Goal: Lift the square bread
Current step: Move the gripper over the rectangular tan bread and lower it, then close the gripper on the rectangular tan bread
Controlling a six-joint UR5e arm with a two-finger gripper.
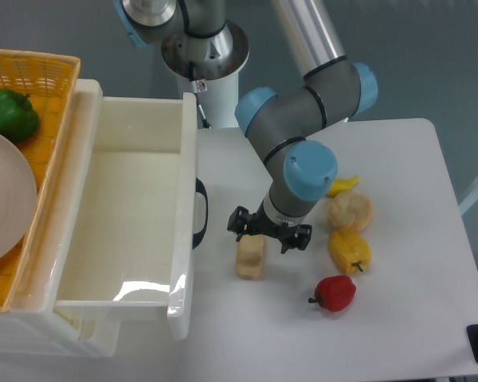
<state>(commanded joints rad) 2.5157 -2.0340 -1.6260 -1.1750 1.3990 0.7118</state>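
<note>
Square bread (249, 259): lies flat on the table (398, 318), long axis running toward the camera, just right of the white bin (127, 231) and its black handle (201, 213).
Hand (269, 231): fingers spread apart, poised over the far end of the bread; nothing is clamped. Contact with the crust cannot be confirmed from this view.
Step in hand: judged to be final alignment before closing; the bread is not yet lifted.
Neighbours: round bun (350, 211), yellow pepper (349, 251) and red pepper (334, 293) sit to the right, apart from the bread.
Risk, off-centre grip: the hand sits over one end, not the middle. Closing there could let the slab tilt or pivot out when raised.
Risk, crushing: bread is likely soft; excess closing force may dent it.
Risk, collision: the left finger is near the bin handle; drifting leftward could strike it.
Risk, table strike: descending too far could drive fingertips into the table.
</note>
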